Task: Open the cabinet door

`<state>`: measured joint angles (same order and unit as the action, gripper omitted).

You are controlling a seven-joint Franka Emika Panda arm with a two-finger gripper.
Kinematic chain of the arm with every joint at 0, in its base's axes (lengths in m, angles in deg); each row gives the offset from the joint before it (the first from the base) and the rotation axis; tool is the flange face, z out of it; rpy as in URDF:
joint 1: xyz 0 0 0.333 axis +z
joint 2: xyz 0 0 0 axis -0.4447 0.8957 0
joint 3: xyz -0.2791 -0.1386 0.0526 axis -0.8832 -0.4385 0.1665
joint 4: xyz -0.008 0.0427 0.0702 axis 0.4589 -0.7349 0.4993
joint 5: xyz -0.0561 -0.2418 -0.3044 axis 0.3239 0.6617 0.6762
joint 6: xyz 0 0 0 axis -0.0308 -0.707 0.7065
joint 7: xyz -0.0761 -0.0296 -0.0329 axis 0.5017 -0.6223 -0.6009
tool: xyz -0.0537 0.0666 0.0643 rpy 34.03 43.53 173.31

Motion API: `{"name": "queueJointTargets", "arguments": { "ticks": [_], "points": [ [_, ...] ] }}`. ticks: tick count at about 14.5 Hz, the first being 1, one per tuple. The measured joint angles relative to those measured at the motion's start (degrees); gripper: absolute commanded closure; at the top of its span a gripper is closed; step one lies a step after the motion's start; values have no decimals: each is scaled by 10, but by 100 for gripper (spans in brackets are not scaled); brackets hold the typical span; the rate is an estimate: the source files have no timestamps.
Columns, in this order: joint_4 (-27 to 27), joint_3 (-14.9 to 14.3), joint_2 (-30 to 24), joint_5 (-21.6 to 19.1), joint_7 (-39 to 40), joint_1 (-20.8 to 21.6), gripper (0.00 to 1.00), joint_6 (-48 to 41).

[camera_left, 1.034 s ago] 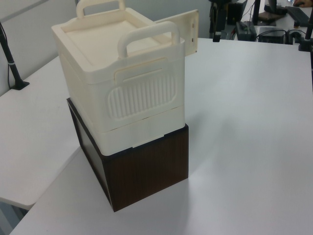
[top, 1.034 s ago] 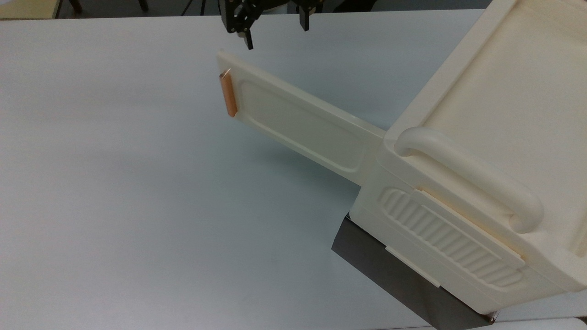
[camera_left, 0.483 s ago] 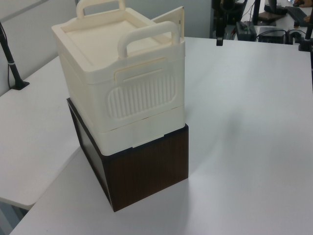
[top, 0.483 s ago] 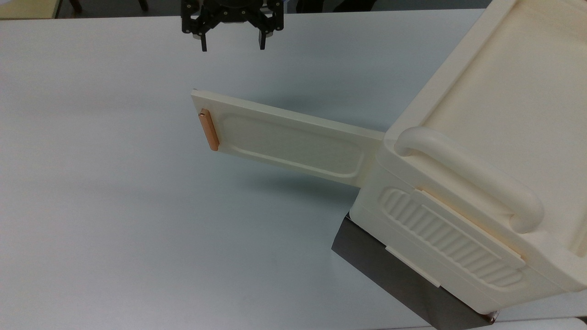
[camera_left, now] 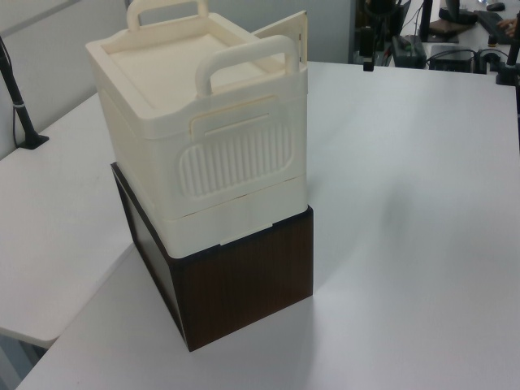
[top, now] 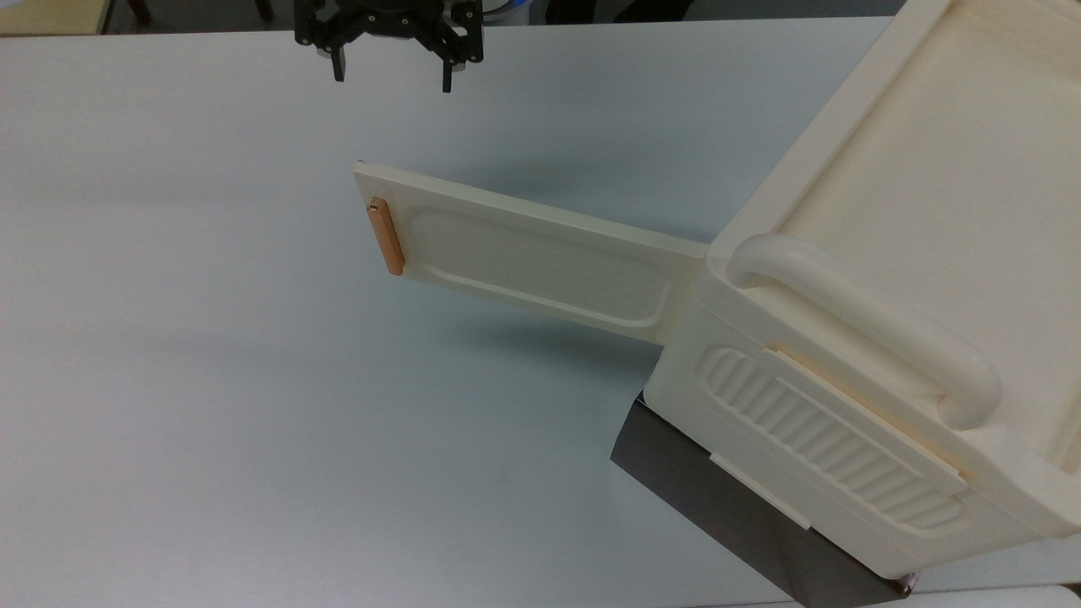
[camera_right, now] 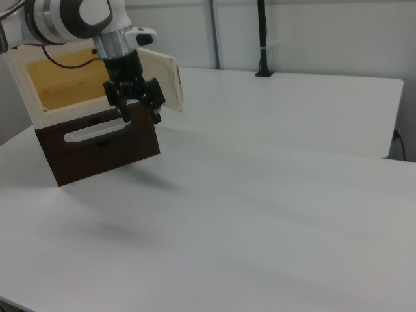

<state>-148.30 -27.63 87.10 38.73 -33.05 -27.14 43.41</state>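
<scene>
In the top view, the claw [top: 390,78] hung at the upper edge, its two black fingers [top: 338,67] spread wide with nothing between them. It was above the desk [top: 211,355], well apart from the cabinet door [top: 524,253], beyond the door's free end. Further right in the top view, the cabinet door stood swung out from the cabinet [top: 887,338], hinged at the cabinet's near corner and reaching toward the top view's left. The copper-orange handle [top: 386,236] sat at the door's free edge, the end farthest from the cabinet, and the rounded inset lay between the handle and the hinge. The cabinet took up the top view's right side, with a thick tube handle [top: 870,325] on its top, a ribbed side panel [top: 832,435] under that, and a dark base [top: 743,515] beneath the cabinet.

In the left view, the cabinet [camera_left: 203,138] rested on the dark base [camera_left: 244,284], and the door [camera_left: 284,32] showed behind the cabinet's top, standing out from it.

In the right view, the claw [camera_right: 138,116] hung spread in front of the cabinet [camera_right: 71,71], whose opening showed a yellowish inside, with the door [camera_right: 162,75] swung out just behind the claw.
</scene>
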Motion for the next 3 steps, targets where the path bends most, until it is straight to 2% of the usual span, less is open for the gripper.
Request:
{"name": "queueJointTargets", "arguments": {
  "ticks": [3],
  "points": [
    [0,0,0,-2,-2,0,0,-2]
  ]
}}
